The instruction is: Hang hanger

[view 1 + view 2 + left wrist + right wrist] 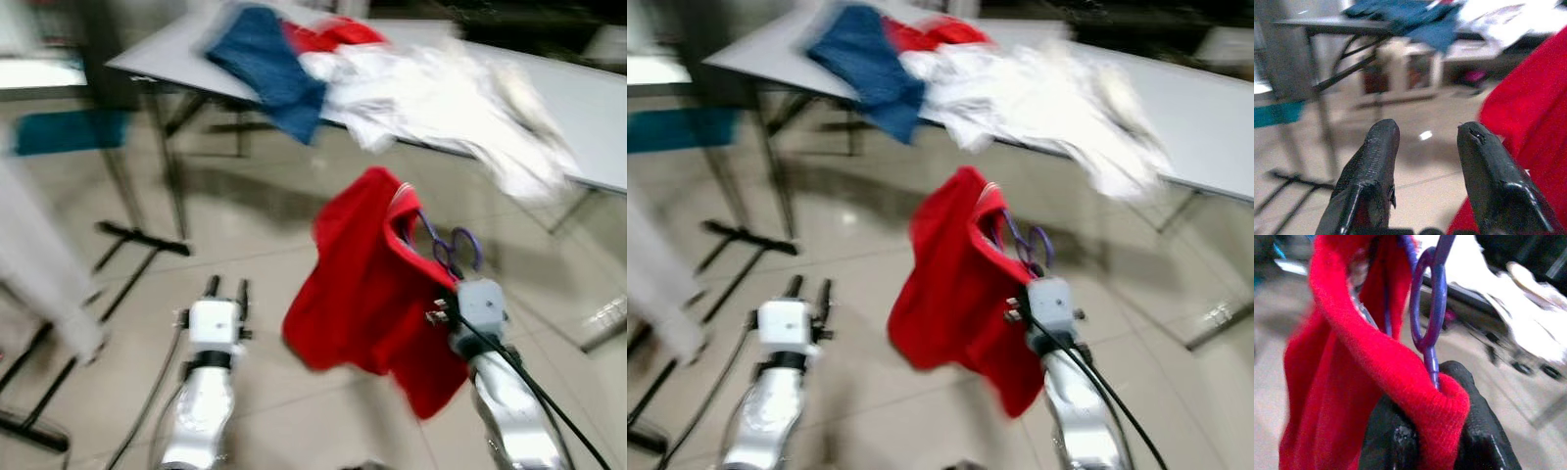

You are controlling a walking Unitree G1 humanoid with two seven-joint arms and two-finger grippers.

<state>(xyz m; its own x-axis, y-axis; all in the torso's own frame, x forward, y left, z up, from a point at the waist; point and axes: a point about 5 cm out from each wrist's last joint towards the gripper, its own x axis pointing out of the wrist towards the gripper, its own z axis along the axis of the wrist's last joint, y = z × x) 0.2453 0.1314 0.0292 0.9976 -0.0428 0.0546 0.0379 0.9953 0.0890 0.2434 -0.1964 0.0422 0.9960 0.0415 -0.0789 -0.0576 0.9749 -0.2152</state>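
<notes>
- Nearest the head camera are the two silver arms, both reaching forward over a pale tiled floor; the picture is blurred
- The left gripper sits low on the left side, above the floor, and holds nothing; in the left wrist view its two black fingers stand spread apart with floor showing between them
- The right gripper is raised on the right side, and in the right wrist view its black fingers are pressed together on a fold of the red garment and on the thin stem of the purple hanger
- The hanger is up in the air at the right gripper, its purple loops rising just above the wrist, with the red cloth draped over it and hanging down to the left and below the gripper
- The red garment hangs clear of the floor and lies between the two arms; its edge shows beside the left gripper's finger in the left wrist view
- Beyond the garment stands a grey folding table on dark legs, running across the upper part of the scene
- On the table lies a heap of clothes: a blue piece drooping over the near edge, a red piece behind it, and white cloth spread towards the right
- On the left side a dark metal stand base rests on the floor, and a pale blurred shape hangs in front of it; what that shape is cannot be told
</notes>
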